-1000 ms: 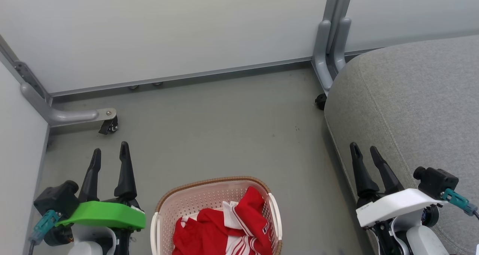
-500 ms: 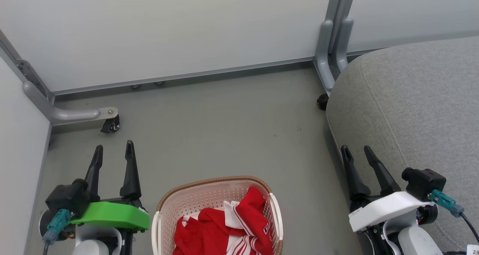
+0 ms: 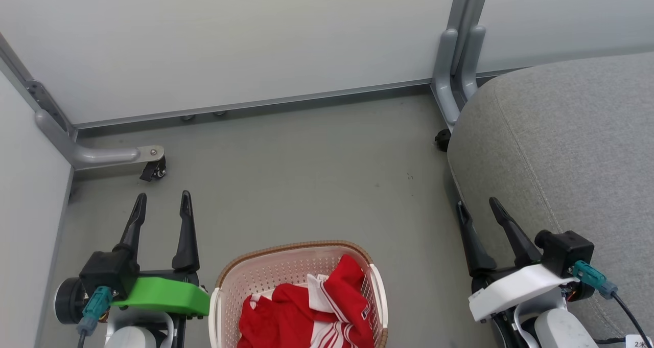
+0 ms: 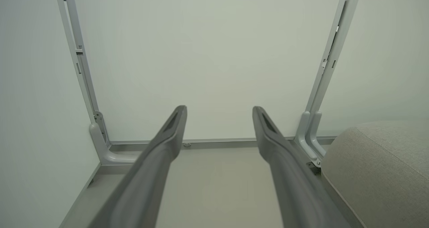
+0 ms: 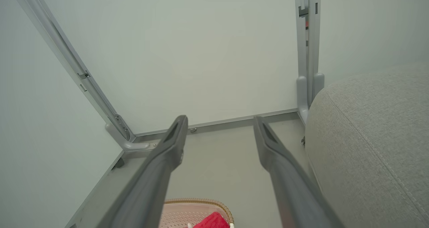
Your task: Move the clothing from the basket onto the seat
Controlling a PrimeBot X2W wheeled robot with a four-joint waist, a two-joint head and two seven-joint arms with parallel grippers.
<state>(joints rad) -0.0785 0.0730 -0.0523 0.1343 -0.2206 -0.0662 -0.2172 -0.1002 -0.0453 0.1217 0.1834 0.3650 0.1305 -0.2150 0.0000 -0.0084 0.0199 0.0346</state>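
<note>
Jaws of both the left gripper [image 3: 162, 197] and the right gripper [image 3: 478, 203] stand open and empty, their long dark fingers spread above the smooth grey floor [image 3: 306, 174], touching nothing. Pale, flat wall panels [image 3: 255, 41] in grey metal frames close the far side. The seat [image 3: 562, 133], a big rounded grey fabric cushion with a stitched seam, lies at right, the right gripper at its near edge. The basket [image 3: 291, 247], oval, of cream perforated plastic with a brown woven rim, sits on the floor between the grippers. The clothing [image 3: 306, 317], crumpled red fabric with white stripe trim, lies inside it. A small black caster [image 3: 153, 170] stands under the left frame foot.
</note>
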